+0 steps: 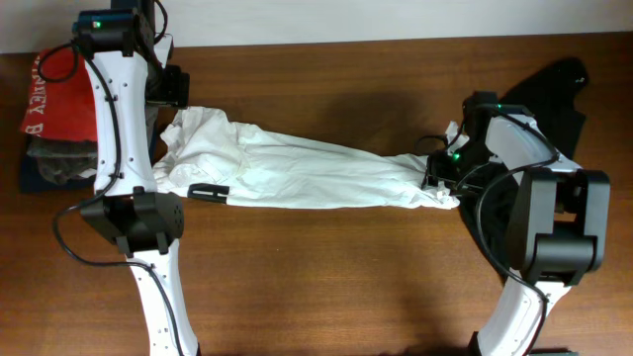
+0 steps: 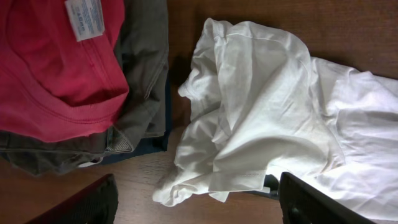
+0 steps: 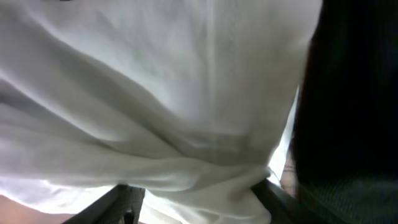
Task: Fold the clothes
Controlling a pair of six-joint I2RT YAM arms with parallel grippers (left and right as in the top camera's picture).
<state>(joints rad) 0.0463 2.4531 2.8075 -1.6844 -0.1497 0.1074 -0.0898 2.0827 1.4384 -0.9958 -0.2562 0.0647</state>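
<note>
A white shirt (image 1: 297, 168) lies stretched in a long, rumpled band across a wooden table (image 1: 326, 277). The right claw (image 3: 198, 193) is closing on a bunch of its cloth, which fills the space ahead of it. A black garment (image 1: 564, 89) lies just behind this claw. The left claw (image 2: 198, 186) hovers, fingers apart, above the shirt's crumpled other end. To its side, a red garment (image 2: 56, 68) rests on folded grey ones (image 2: 146, 56).
</note>
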